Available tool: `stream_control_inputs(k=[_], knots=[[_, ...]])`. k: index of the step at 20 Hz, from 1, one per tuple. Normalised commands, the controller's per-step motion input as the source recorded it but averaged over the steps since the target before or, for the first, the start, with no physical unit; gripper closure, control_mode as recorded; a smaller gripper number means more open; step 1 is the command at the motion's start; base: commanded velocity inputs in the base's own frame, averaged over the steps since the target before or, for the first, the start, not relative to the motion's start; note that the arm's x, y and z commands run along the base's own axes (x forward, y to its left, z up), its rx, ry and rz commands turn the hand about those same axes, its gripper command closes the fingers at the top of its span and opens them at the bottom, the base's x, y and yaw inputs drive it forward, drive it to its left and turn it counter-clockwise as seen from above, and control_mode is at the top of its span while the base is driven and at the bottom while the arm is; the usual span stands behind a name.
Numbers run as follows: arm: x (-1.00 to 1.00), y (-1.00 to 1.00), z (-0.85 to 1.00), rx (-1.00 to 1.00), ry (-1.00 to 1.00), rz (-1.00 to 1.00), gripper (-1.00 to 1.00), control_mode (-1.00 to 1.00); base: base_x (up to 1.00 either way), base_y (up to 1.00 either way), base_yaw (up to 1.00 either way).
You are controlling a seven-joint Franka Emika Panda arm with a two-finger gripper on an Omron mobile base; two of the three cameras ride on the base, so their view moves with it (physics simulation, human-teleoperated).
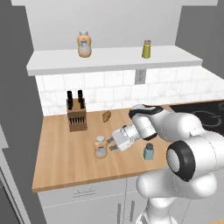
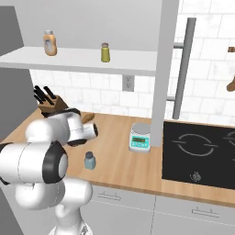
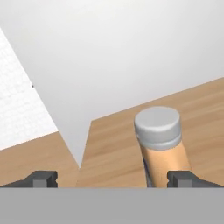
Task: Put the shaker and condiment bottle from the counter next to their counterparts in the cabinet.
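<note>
The condiment bottle (image 1: 100, 147), pale orange with a grey-white cap, stands on the wooden counter (image 1: 61, 157). My gripper (image 1: 110, 144) is level with it on its right side and open. In the hand view the bottle (image 3: 159, 135) sits ahead of the open gripper's (image 3: 113, 179) fingertips, close to the right one (image 3: 183, 178), with no grip on it. The blue-grey shaker (image 1: 148, 152) (image 2: 89, 160) stands near the counter's front edge, right of the arm. Up on the cabinet's white ledge (image 1: 113, 61) stand the counterparts: a wider orange bottle (image 1: 84, 44) (image 2: 50, 42) and a yellow-green shaker (image 1: 146, 49) (image 2: 105, 52).
A knife block (image 1: 76, 114) (image 2: 48, 103) stands at the back left of the counter, with a small brown item (image 1: 106, 116) beside it. A kitchen scale (image 2: 140, 137) sits by a black cooktop (image 2: 202, 151) on the right. A grey wall bounds the counter's left end.
</note>
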Motion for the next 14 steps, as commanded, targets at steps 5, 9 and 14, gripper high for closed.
stream_control_inputs(k=[5, 9, 14], knots=[[0.36, 0.09, -0.02, 0.0, 0.0, 0.0, -1.0, -1.0, 0.0, 0.0, 0.0], [0.14, 0.0, 0.0, 0.0, 0.0, 0.0, -1.0, -1.0, 0.0, 0.0, 0.0], [-0.03, 0.0, -0.02, 0.0, 0.0, 0.0, -1.0, -1.0, 0.0, 0.0, 0.0]])
